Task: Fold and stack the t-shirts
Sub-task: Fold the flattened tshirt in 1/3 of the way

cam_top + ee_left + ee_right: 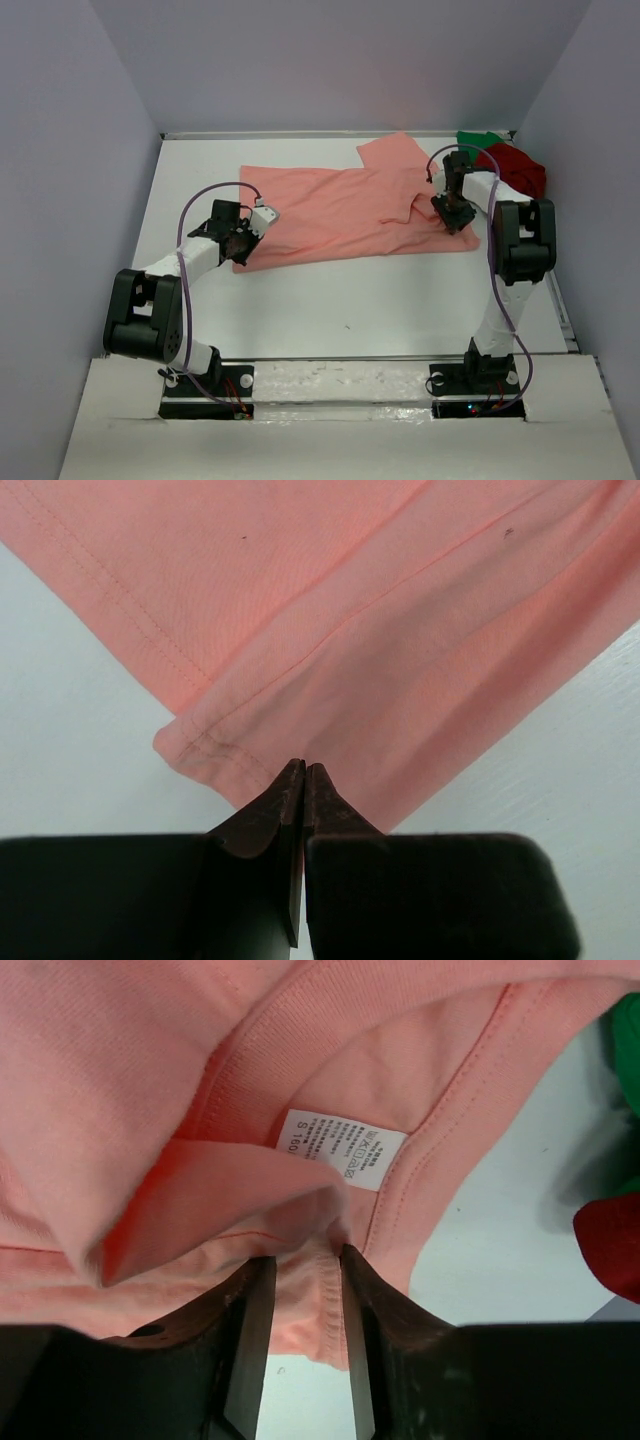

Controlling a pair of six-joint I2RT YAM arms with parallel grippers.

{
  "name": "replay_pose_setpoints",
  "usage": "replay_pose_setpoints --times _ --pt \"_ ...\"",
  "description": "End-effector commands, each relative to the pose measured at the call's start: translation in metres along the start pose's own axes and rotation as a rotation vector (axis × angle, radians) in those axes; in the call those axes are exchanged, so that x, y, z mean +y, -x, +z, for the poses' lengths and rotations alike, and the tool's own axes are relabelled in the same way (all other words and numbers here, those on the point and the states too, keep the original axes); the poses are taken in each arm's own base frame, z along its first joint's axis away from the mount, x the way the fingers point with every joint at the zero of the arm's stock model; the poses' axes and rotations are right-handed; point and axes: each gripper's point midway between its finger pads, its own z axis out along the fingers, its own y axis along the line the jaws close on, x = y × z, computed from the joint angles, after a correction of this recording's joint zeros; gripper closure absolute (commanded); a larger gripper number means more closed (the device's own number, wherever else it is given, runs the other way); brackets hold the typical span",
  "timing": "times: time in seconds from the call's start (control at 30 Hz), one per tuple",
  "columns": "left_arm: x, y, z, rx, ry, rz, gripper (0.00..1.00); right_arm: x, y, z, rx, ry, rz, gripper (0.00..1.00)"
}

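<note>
While left claw (pixel 302 770) pinches hem corner (pixel 200 742), right claw (pixel 305 1257) opens at collar (pixel 308 1305); fold of salmon-pink shirt (pixel 330 210) likely starting; next: lift evenly.

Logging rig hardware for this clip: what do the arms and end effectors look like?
The left arm and right arm have white links, bulky black joint housings, and a purple cable looping along each. The left end effector and right end effector have dark, wedge-shaped fingers.

Green t-shirt (pixel 476 138) mostly behind dark red t-shirt (pixel 518 168); label (pixel 345 1148) print on salmon-pink t-shirt (pixel 120 1060) illegible.
</note>
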Motion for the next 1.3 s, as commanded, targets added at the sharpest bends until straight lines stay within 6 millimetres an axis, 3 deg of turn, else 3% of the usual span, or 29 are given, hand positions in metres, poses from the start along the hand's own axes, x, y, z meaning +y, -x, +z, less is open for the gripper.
replay_pose_setpoints --times 0.0,0.3,0.93,1.03,1.13,1.17,1.27 --pt "0.002 0.003 -0.004 -0.025 0.016 -0.004 0.88 -0.021 0.006 -0.029 -0.045 -0.082 0.010 0.60" --pt "0.002 0.005 -0.004 -0.033 0.014 -0.002 0.90 -0.033 0.006 -0.032 -0.036 -0.122 0.017 0.60" --pt "0.002 0.000 -0.001 -0.007 0.013 -0.009 0.93 -0.009 -0.014 0.003 0.037 0.001 0.023 0.62" --pt "0.003 0.000 -0.001 -0.009 0.014 -0.007 0.93 -0.009 -0.019 0.007 0.050 0.013 0.028 0.69" --pt "0.002 -0.001 -0.001 -0.004 0.012 -0.006 0.93 -0.008 -0.021 0.010 0.059 0.018 0.028 0.87" --pt "0.002 -0.001 -0.001 -0.003 0.011 -0.009 0.93 -0.009 -0.020 0.010 0.059 0.013 0.028 0.98" --pt "0.002 -0.001 -0.001 -0.003 0.012 -0.009 0.93 -0.011 -0.018 0.006 0.051 0.003 0.031 1.00"
